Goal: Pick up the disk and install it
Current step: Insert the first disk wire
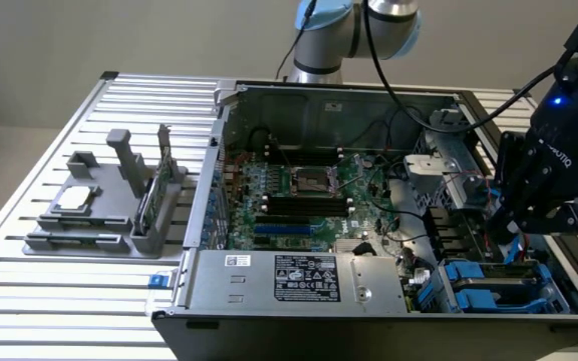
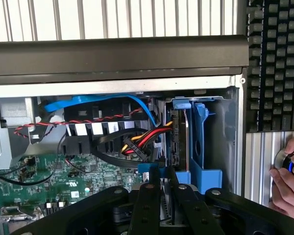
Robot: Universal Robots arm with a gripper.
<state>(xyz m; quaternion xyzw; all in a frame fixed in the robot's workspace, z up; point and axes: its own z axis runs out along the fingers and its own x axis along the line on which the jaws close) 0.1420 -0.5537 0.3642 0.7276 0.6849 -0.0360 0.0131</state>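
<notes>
claw (image 2: 161, 183) | pressed together, apparently pinching the disk (image 2: 179, 142) | disk edge-on in blue carrier, in the bay

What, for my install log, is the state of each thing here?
Case: lying flat, side open.
Disk: on edge in its blue carrier, inside the bay.
Hand: low, right at the disk's bay.
Chip: lying flat in the grey holder.
Card: standing upright in that holder.
Mouse: lit blue, a person's fingers on it.

Silver-blue arm (image 1: 354, 30), black claw (image 2: 161, 188)
</notes>
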